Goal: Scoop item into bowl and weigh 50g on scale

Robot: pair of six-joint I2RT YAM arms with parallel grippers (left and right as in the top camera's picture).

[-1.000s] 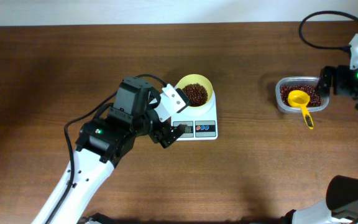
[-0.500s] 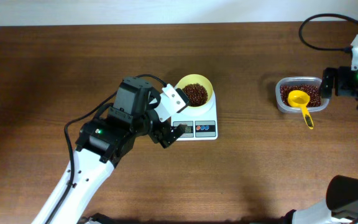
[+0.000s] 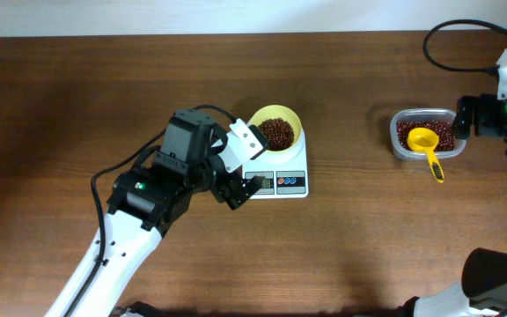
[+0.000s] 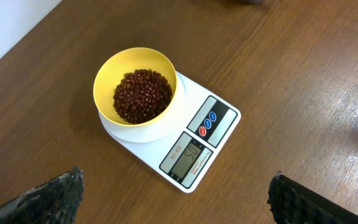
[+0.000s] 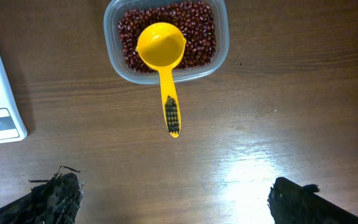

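Note:
The pale-yellow bowl (image 3: 295, 120) stands on the white scale (image 3: 285, 183) with a heap of reddish-brown beans (image 3: 277, 133) in it. In the left wrist view the bowl (image 4: 107, 67) sits on the scale (image 4: 225, 107), and the lit display (image 4: 190, 155) shows digits too small to read. My left gripper (image 3: 243, 169) hangs open at the scale's front left corner, holding nothing. My right gripper (image 3: 461, 117) is open just right of the clear tub, its fingertips (image 5: 55, 193) over bare wood.
A clear tub (image 5: 222, 38) of more beans (image 5: 199, 30) sits at the right, with a yellow scoop (image 5: 160, 45) resting in it and its handle (image 5: 169, 109) sticking out over the rim. A black cable (image 3: 447, 35) loops at the back right.

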